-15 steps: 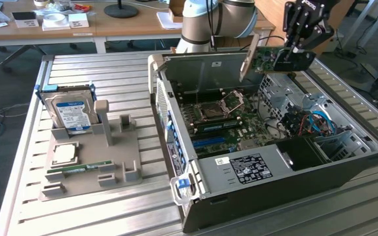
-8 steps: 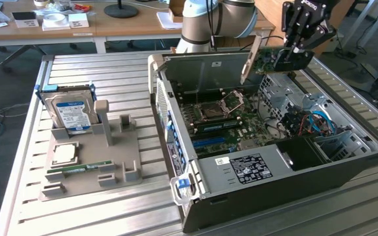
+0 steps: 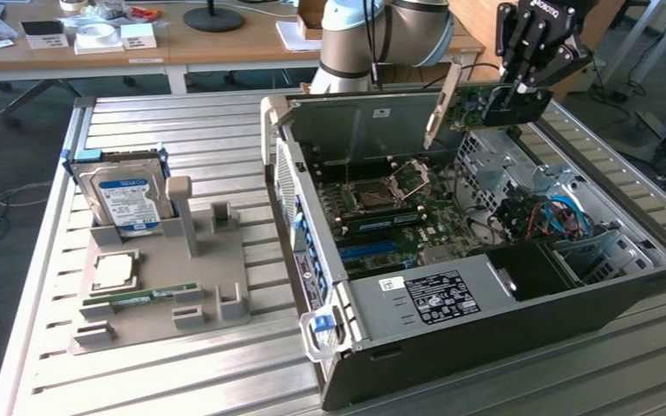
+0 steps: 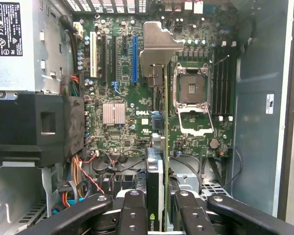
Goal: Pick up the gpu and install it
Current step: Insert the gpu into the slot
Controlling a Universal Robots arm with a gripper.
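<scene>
Gripper [image 3: 513, 88] jaws clamped on gpu [image 3: 478, 108]; card held upright in the air over open case [image 3: 519, 338], not seated; wrist view: gpu [image 4: 157, 169] edge-on between fingers [image 4: 135, 210], motherboard [image 4: 117, 73] beyond it.

Seen in the exterior view, the open case [image 3: 292, 217] gave free air over the motherboard [image 3: 426, 227]; the gripper [image 3: 519, 91] held the gpu [image 3: 489, 108] above the rim at 1 o'clock. The raised socket frame [image 3: 408, 178] stood at 11, cables [image 3: 553, 217] at 3, the power supply [image 3: 435, 297] at 6. The expansion slots [image 3: 368, 251] at 8 lay unblocked from above.
</scene>
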